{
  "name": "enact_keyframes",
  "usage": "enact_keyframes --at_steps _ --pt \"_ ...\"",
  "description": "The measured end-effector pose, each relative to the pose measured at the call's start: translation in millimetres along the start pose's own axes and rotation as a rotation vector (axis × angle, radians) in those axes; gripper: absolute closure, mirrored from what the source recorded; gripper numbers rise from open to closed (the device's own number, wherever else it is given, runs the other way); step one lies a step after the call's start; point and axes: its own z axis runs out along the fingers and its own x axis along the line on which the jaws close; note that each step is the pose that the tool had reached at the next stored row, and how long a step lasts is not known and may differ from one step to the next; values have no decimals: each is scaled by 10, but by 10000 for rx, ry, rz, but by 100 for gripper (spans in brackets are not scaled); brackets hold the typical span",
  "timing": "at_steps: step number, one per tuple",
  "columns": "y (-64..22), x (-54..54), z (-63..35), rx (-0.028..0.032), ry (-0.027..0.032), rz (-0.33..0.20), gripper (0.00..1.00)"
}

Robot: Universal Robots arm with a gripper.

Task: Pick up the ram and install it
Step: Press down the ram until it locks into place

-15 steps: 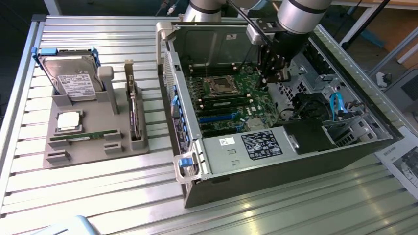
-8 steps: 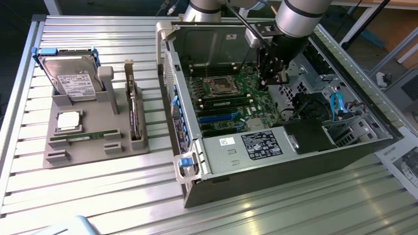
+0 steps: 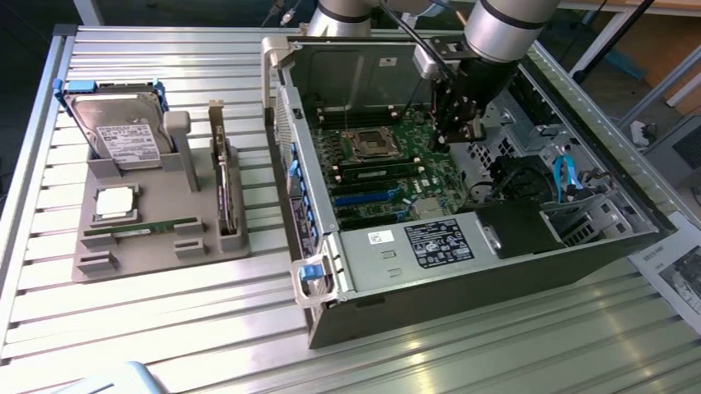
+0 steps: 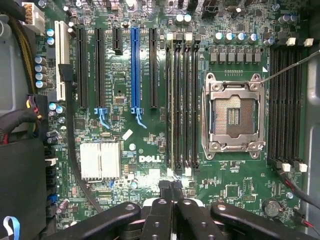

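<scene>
We see the gripper (image 3: pixel 468 131) hanging inside the open computer case (image 3: pixel 460 287), just above the motherboard (image 3: pixel 414 176). In the wrist view the gripper (image 4: pixel 171 187) has its two dark fingers (image 4: pixel 165 192) pressed together, with nothing between them.

Just ahead of the fingertips, the ram (image 4: pixel 173 105) stands on edge in one of the long black slots, a thin green stick that appears seated along its full length. Its near end is close to the gripper but not touching it. In the exterior view the ram (image 3: pixel 378 171) lies below and to the side of the gripper. The empty processor socket (image 4: pixel 232 117) is a little further out from the gripper, beyond the neighbouring slots. The blue slot (image 4: pixel 135 65) and the silver heat sink (image 4: pixel 100 160) sit on the opposite side of the ram.

Well apart from the gripper, toward the exterior view's left, a gray tray (image 3: pixel 153 254) rests on the counter (image 3: pixel 164 328). It holds a second ram (image 3: pixel 143 227) standing on edge, a square silver chip (image 3: pixel 115 203), a hard drive (image 3: pixel 121 131) and an upright expansion card (image 3: pixel 225 197).
</scene>
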Motion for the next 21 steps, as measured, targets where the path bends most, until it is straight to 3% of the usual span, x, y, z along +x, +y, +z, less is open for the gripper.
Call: enact_keyframes --at_steps 10,21 --pt "79 -18 75 4 -1 0 90" --pt "87 -34 159 27 -1 -2 90"
